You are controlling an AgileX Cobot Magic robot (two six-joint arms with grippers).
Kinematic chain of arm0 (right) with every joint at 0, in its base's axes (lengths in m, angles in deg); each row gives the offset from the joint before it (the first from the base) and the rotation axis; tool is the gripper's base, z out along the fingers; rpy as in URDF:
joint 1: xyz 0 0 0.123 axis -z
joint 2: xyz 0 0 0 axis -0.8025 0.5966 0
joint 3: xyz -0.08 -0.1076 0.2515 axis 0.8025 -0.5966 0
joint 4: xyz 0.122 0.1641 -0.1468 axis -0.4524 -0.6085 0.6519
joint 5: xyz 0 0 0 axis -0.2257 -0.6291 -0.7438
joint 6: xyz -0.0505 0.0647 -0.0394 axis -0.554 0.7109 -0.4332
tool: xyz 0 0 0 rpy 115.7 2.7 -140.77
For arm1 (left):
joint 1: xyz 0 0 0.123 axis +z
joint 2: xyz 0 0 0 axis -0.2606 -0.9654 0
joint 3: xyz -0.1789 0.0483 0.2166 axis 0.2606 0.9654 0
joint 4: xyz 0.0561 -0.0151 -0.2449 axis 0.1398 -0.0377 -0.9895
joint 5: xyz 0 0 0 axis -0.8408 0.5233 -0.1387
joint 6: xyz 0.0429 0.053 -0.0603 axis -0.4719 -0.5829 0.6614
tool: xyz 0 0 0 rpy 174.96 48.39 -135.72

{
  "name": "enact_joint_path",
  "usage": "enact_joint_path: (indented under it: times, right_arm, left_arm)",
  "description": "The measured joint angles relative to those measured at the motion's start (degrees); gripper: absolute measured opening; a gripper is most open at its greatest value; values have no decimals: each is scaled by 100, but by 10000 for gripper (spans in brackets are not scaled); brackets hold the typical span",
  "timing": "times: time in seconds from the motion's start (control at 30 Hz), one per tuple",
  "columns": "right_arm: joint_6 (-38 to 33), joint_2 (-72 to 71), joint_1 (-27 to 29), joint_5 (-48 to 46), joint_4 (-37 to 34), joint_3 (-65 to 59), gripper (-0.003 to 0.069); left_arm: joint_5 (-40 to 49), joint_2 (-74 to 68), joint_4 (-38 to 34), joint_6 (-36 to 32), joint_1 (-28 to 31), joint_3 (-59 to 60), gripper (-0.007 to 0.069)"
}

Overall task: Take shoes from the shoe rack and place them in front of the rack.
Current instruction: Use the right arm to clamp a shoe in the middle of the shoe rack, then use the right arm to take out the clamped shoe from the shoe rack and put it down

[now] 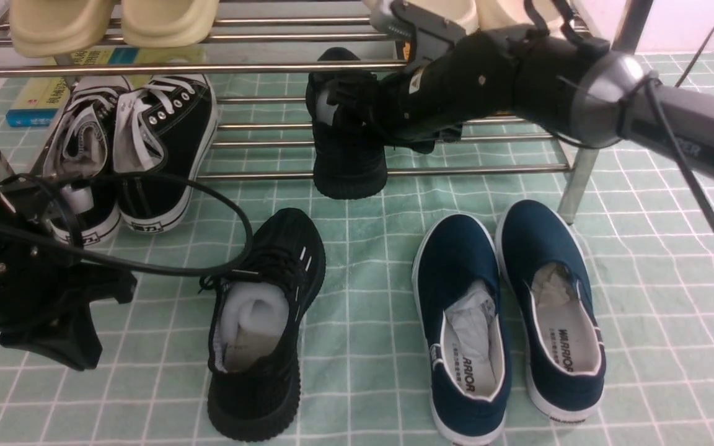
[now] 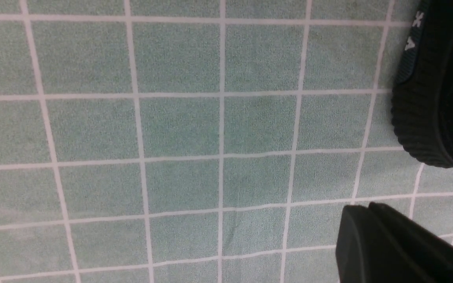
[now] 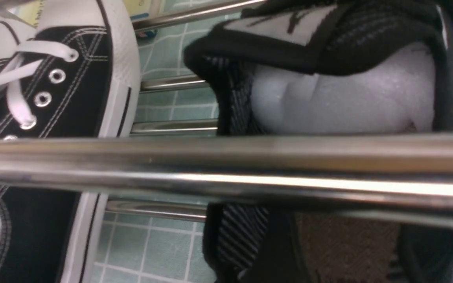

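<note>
The shoe rack (image 1: 270,67) spans the back. On its lower tier stands one all-black knit sneaker (image 1: 349,158), its white-stuffed mouth (image 3: 340,98) close up in the right wrist view. My right gripper (image 1: 341,102) reaches under the top tier to that sneaker's collar, jaws open, the sneaker's brown insole (image 3: 340,243) showing behind a rack bar. The other black knit sneaker (image 1: 264,322) lies on the mat in front; its heel (image 2: 439,98) is beside my shut, empty left gripper (image 2: 368,214). Two black canvas sneakers (image 1: 158,148) sit at the lower tier's left.
Navy slip-ons (image 1: 506,310) lie on the green checked mat (image 1: 369,260) at the front right. Beige slides (image 1: 115,21) rest on the top tier. A book (image 1: 38,102) lies behind the rack. My left arm (image 1: 28,279) and its cable hang at the front left.
</note>
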Motion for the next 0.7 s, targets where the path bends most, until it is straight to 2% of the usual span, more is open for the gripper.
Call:
enact_joint_path:
  times: [0.03, 0.1, 0.13, 0.2, 0.23, 0.27, 0.33, 0.53, 0.7]
  right_arm:
    - [0, 5, 0, 7, 0, 5, 514]
    - [2, 11, 0, -42, 6, 16, 425]
    - [7, 11, 0, -64, 6, 17, 364]
    - [-27, -22, 0, -176, 6, 22, 183]
    - [-27, -32, 0, -191, 6, 22, 183]
    - [-120, -103, 0, -400, 11, 22, 79]
    - [-220, -179, 0, -633, 24, 22, 65]
    - [-761, -852, -2, -2469, 45, 5, 72]
    - [-892, -1326, -7, -3314, 119, -180, 72]
  left_arm:
    - [0, 0, 0, 0, 0, 0, 24]
    - [-5, 0, 0, 0, 0, 0, 27]
    - [-11, 0, 0, 0, 0, 0, 29]
    - [-11, 0, 0, 0, 0, 0, 31]
    - [-11, 0, 0, 0, 0, 0, 32]
    - [-11, 0, 0, 0, 0, 0, 33]
    - [-16, 0, 0, 0, 0, 0, 33]
    - [-40, 0, 12, -6, 0, 0, 33]
    - [-46, 0, 69, -17, 0, 0, 34]
